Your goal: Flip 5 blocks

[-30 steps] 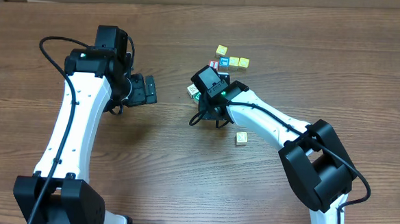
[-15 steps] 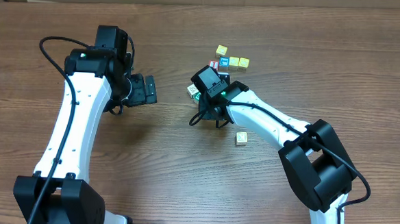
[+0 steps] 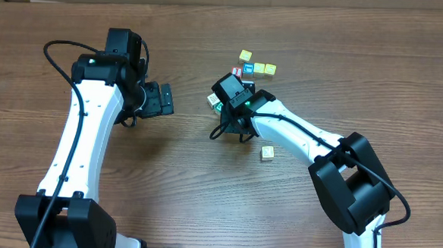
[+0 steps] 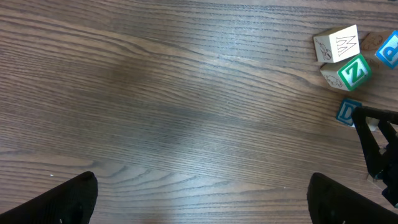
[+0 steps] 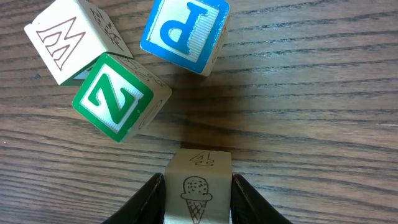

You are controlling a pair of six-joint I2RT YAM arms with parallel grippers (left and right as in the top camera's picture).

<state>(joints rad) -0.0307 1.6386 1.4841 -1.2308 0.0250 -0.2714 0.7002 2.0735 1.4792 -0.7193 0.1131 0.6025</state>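
In the right wrist view my right gripper (image 5: 198,182) is shut on a cream block (image 5: 198,194) with an ice-cream cone drawing and a "4". Both fingers press its sides and it rests on the wood. Just beyond it lie the green "Z" block (image 5: 118,96), the blue "P" block (image 5: 185,34) and a whitish block (image 5: 68,40) with a faint zigzag mark. Overhead, the right gripper (image 3: 229,130) hides the held block, and a plain cream block (image 3: 267,152) lies to its right. My left gripper (image 3: 165,100) stands open and empty, left of the cluster.
Behind the cluster lie yellow cubes (image 3: 245,56) (image 3: 265,68), a blue-letter cube (image 3: 248,68) and a red-letter cube (image 3: 237,72). In the left wrist view the "Z" block (image 4: 352,71) and whitish block (image 4: 339,45) sit at the far right. Bare wood (image 4: 186,112) spreads below the open fingers.
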